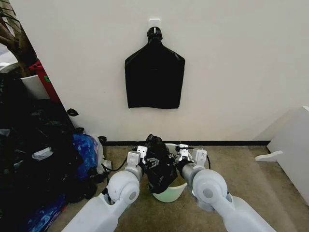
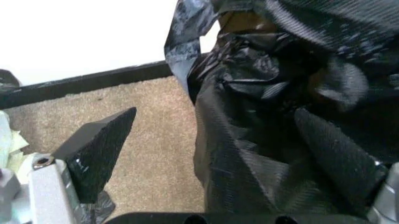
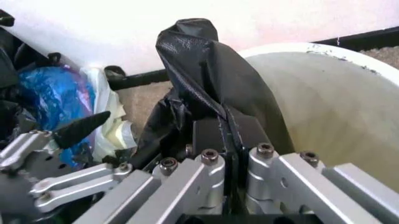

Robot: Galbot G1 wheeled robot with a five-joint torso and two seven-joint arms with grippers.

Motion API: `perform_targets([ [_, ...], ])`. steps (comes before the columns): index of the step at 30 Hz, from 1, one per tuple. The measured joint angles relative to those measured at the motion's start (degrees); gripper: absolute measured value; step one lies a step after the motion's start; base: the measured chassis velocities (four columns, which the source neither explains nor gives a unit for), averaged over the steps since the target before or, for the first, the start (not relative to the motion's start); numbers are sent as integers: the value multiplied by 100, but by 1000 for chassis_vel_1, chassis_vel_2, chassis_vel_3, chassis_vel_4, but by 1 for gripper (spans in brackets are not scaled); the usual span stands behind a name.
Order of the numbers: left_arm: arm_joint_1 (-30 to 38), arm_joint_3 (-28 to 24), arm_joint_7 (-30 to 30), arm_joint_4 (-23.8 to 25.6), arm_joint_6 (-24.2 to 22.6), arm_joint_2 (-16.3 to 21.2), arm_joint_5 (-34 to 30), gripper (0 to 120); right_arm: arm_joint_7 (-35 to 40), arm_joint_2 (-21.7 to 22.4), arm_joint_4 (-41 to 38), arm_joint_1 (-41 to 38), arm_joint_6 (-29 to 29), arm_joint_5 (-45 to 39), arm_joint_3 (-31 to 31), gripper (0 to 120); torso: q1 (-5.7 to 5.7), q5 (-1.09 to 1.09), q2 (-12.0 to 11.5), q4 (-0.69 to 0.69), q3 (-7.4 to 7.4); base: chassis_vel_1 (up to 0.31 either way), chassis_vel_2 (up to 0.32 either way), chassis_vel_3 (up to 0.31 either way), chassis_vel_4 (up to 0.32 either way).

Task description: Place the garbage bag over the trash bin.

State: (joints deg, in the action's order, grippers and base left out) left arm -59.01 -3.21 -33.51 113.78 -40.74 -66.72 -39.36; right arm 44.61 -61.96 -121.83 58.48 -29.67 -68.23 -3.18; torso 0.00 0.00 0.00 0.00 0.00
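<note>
1. We see the thin glossy black garbage bag [image 1: 158, 166] bunched over the left rim of the small round cream-white plastic trash bin [image 1: 170, 195], near the far wall.
2. Right gripper [image 3: 225, 133] pinches the bag; left gripper [image 2: 218, 144] spread, bag between its fingers.
3. We judge the bin mouth mostly uncovered; spreading remains.

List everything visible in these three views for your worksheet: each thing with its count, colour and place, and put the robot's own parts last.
garbage bag: one, glossy black, bunched over the near-left side of the bin, between the two grippers.
trash bin: one, cream-white, on the carpet by the wall, partly covered by the bag.
flat black bundle: one, black, hanging from a white hook on the wall.
heap of bags: one pile, dark and blue, on the floor at the left.
white panel: one, white, at the right edge.
left gripper: one, grey with black pads, open, the bag against one finger.
right gripper: one, grey, shut on the bag at the bin's rim.
</note>
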Motion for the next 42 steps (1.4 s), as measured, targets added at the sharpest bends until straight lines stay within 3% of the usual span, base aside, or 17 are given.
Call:
perform_targets([
  [10,149,-174,33,-465,174,-149,106,100,-22,-23,-15,63,10,51,-2,0,0,0,0,-1,0,0,0,0,0],
  [14,153,-218,42,-568,195,-155,141,93,-41,-27,-13,82,11,61,2,0,0,0,0,-1,0,0,0,0,0],
  [33,110,-372,-22,-920,452,-249,59,22,-63,-40,66,34,0,53,-49,0,0,1,0,0,-1,0,0,0,0],
  [39,76,-381,-34,-980,519,-284,70,7,-107,-11,24,99,0,72,16,0,0,-2,2,0,-2,0,0,0,0],
  [42,54,-381,-45,-984,552,-286,82,7,-130,0,2,135,0,95,42,0,0,-1,2,0,-2,0,0,0,0],
])
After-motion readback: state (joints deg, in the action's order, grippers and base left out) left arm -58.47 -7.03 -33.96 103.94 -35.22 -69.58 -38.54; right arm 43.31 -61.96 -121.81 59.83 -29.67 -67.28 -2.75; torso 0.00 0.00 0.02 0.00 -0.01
